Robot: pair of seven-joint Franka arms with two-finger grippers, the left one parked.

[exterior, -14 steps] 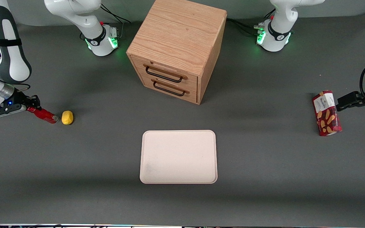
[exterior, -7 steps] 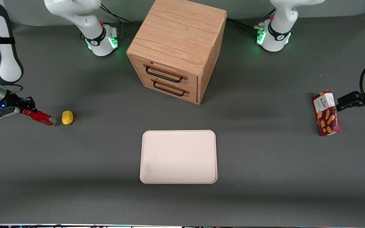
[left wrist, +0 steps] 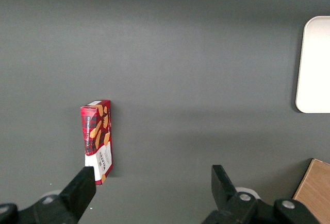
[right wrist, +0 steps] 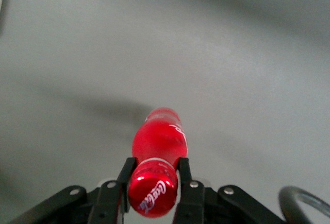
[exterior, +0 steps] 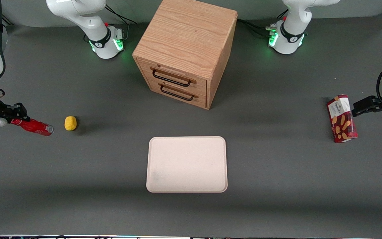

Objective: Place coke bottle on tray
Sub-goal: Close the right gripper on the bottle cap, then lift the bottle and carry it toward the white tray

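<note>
Carrying calls for a level, unhurried sweep toward the pale cream-pink rectangular tray (exterior: 186, 164), since the hand (exterior: 13, 117) clamps only the capped neck of the slim glossy red coke bottle (exterior: 33, 126), held tilted off the counter near the working arm's end, well apart from that tray.

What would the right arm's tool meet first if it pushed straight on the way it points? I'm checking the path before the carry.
Probably the counter. The tool, shut on the coke bottle and lifted, points roughly straight down at it.
</note>
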